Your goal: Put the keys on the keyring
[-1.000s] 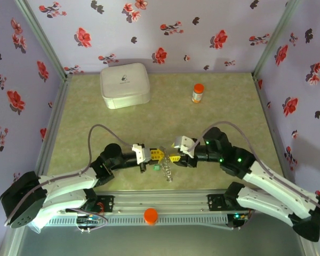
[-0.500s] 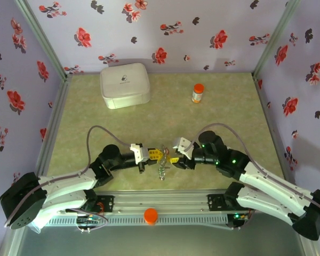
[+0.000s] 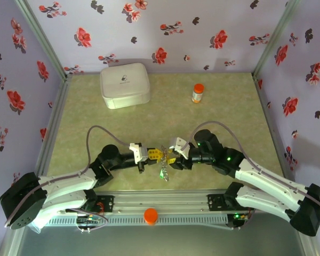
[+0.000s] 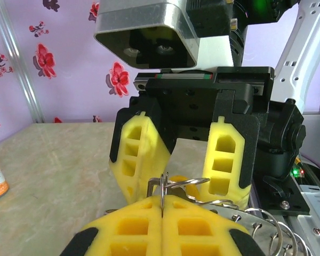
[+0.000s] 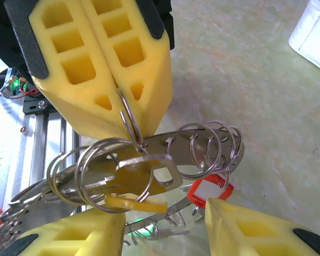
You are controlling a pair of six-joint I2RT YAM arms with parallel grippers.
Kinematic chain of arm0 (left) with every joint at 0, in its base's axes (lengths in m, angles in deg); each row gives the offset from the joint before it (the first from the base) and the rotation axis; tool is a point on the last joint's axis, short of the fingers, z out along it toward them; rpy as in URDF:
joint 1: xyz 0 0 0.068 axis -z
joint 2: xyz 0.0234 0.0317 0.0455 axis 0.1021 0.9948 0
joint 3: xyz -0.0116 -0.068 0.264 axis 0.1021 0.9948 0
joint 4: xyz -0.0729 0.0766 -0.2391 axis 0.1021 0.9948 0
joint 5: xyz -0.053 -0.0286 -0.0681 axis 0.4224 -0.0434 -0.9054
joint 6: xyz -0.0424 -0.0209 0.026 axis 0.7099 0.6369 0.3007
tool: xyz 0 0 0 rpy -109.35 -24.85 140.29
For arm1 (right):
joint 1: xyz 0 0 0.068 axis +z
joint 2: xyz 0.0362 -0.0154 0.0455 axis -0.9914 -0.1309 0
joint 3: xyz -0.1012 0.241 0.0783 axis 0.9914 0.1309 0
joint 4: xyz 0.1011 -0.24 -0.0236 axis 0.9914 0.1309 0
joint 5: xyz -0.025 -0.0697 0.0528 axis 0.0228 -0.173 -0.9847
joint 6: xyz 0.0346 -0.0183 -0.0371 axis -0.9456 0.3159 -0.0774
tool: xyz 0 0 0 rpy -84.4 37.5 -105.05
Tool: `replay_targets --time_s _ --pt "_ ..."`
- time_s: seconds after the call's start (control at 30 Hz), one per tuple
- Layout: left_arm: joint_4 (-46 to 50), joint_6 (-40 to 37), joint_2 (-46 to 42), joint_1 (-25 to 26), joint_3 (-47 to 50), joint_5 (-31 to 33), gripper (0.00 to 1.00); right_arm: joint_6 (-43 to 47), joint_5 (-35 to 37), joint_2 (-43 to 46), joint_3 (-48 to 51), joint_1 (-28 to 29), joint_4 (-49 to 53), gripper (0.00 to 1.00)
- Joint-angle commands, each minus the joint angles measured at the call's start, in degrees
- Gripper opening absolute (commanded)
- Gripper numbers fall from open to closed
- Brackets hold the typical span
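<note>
Just above the table's (image 3: 96,117) near edge, the left hand (image 5: 125,114) is clamped on a wire loop of the keyring (image 5: 173,140); a yellow key (image 5: 133,178) and a red tag (image 5: 210,190) dangle from it; the right hand (image 5: 162,213) has its fingers apart, flanking the bunch.

Walls (image 3: 112,26): lilac, strewn with red and dark flowers
Table (image 3: 234,114): pale green, mottled
Case (image 3: 125,84), upper left of the frame: white
Bottle (image 3: 198,94), upper right of centre: pale body, orange cap
Button (image 3: 150,215), bottom centre: orange
Left arm (image 3: 64,188) and right arm (image 3: 264,181): white shells, black joints; green lights on the right one
Left gripper (image 4: 161,209) and right gripper (image 4: 181,184): yellow fingers, black backs
Keyring (image 5: 178,146): silver-grey metal
Keys (image 5: 149,176): silver; one red tag (image 5: 209,190) with white centre, one yellow tag (image 5: 136,203)
</note>
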Motion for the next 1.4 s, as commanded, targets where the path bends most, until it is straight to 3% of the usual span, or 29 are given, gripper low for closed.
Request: replay_targets --time_s 0.0,0.2,0.33,0.53,0.73,1.37 --pt "-5.45 1.0 -1.3 -0.47 0.71 -0.97 0.0 -2.71 -1.57 -0.28 0.2 0.51 -4.71 0.43" --pt "-6.49 1.54 -1.34 -0.57 1.12 -0.97 0.0 -4.17 -4.09 -0.41 1.25 0.31 -6.56 0.38" --pt "-6.96 2.12 -1.45 -0.69 1.31 -1.14 0.0 -3.84 -4.43 -0.19 1.19 0.12 -5.83 0.28" --pt "-6.81 2.67 -2.37 -0.88 1.62 -1.41 0.0 0.5 0.05 0.45 -1.42 -0.17 1.2 0.11" --pt "-5.27 2.15 -3.04 -1.05 1.7 -1.76 0.0 3.21 2.14 0.35 -5.45 -0.2 7.09 0.03" --pt "-5.32 0.65 -4.52 -1.15 -1.3 -3.06 0.0 3.52 -0.37 -7.47 -6.87 0.37 10.29 0.0"
